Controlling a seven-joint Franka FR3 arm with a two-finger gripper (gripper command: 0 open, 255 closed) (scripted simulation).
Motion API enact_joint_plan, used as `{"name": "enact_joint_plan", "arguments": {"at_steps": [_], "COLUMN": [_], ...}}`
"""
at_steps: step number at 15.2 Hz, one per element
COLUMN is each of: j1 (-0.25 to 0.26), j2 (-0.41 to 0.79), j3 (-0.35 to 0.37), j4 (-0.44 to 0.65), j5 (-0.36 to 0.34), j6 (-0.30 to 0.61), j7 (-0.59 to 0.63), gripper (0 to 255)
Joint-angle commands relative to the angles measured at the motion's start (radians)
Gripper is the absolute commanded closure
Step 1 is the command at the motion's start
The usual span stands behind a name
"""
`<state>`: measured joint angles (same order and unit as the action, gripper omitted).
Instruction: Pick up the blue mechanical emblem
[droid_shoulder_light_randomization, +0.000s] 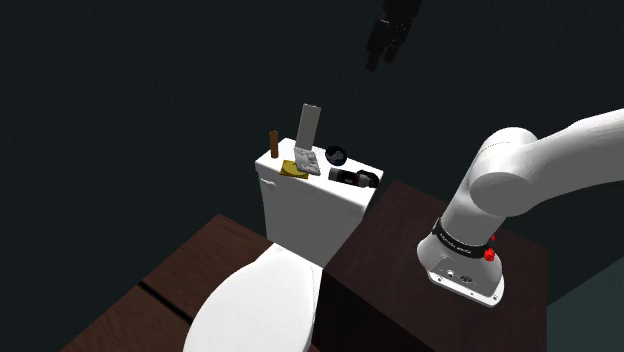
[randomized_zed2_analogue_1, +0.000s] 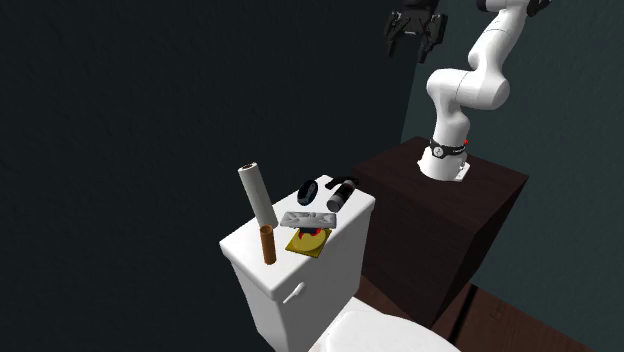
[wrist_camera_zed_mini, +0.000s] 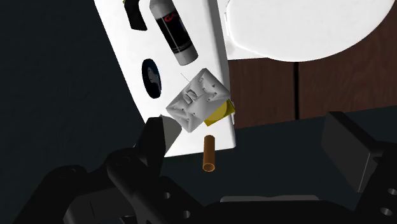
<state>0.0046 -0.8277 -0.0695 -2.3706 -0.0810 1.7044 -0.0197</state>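
Shoulder view, pincer: my pincer (droid_shoulder_light_randomization: 385, 55) hangs high over the toilet tank (droid_shoulder_light_randomization: 300, 210), well apart from everything on its top.
Shoulder view, emblem: the emblem (droid_shoulder_light_randomization: 305, 160) is drawn as a dark round disc with a bluish mark. It lies on the tank top, apart from the grey plate and the yellow piece (droid_shoulder_light_randomization: 291, 170).
Shoulder view, crowding: a pale post (droid_shoulder_light_randomization: 309, 124) rises to the left of the emblem and a brown stick (droid_shoulder_light_randomization: 272, 143) stands farther off on the view's left. A black can (droid_shoulder_light_randomization: 350, 177) lies on the view's right.
Shoulder view, stand: my arm (droid_shoulder_light_randomization: 540, 160) rises from the dark stand (droid_shoulder_light_randomization: 400, 215) beside the tank.
Second exterior view, pincer: my fingers are spread (randomized_zed2_analogue_1: 415, 38), pointing down, far above the tank (randomized_zed2_analogue_1: 300, 275).
Second exterior view, emblem: the emblem (randomized_zed2_analogue_1: 308, 219) sits near the can, off the yellow piece (randomized_zed2_analogue_1: 308, 241).
Second exterior view, crowding: the brown stick (randomized_zed2_analogue_1: 268, 245) is upright and the pale post (randomized_zed2_analogue_1: 257, 192) leans. The can (randomized_zed2_analogue_1: 340, 194) lies toward the stand (randomized_zed2_analogue_1: 440, 230).
Wrist view, pincer: my pincer (wrist_camera_zed_mini: 248, 137) is wide, clasping nothing.
Wrist view, emblem: the emblem (wrist_camera_zed_mini: 197, 100) lies near one fingertip, off the middle of my gap.
Wrist view, crowding: the brown stick (wrist_camera_zed_mini: 208, 154) shows well away from it. The can (wrist_camera_zed_mini: 173, 32) lies beyond.
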Motion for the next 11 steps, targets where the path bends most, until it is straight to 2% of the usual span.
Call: {"name": "enact_joint_plan", "arguments": {"at_steps": [1, 11], "j1": [0.0, -0.012], "j2": [0.0, 0.191], "j3": [0.0, -0.141], "j4": [0.0, -0.138], "j5": [0.0, -0.057], "j6": [0.0, 0.306], "j7": [0.0, -0.147], "gripper": [0, 0]}}
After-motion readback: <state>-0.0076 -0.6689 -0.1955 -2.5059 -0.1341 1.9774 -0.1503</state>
